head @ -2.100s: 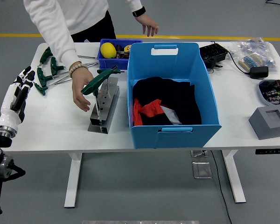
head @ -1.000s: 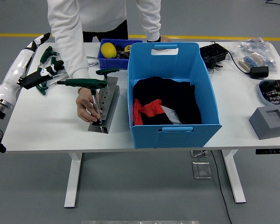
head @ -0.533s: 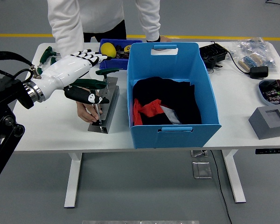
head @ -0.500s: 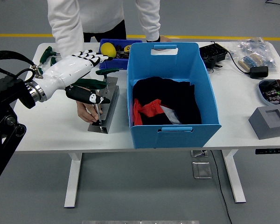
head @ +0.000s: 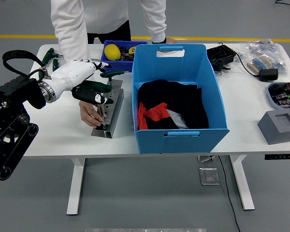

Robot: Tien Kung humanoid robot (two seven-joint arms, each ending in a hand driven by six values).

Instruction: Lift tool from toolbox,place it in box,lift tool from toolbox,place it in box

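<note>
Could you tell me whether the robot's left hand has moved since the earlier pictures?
Yes. The left hand has swung in from the table's left edge to the green tool on the stand.

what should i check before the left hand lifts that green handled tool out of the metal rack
1. Left hand on the green-handled tool: ok, fingers look curled over the handle, though how firm the grip is cannot be told.
2. Tool shaft free of the metal rack: not ok, it is seated in a hole.
3. Person's hand clear of the tool: not ok, it rests at the shaft's base by the rack.
4. Blue box open to receive: ok, open top, dark and red cloth inside.
5. Path from rack to box: ok, the box stands right beside the rack.
6. Right hand: cannot tell, out of view.
</note>
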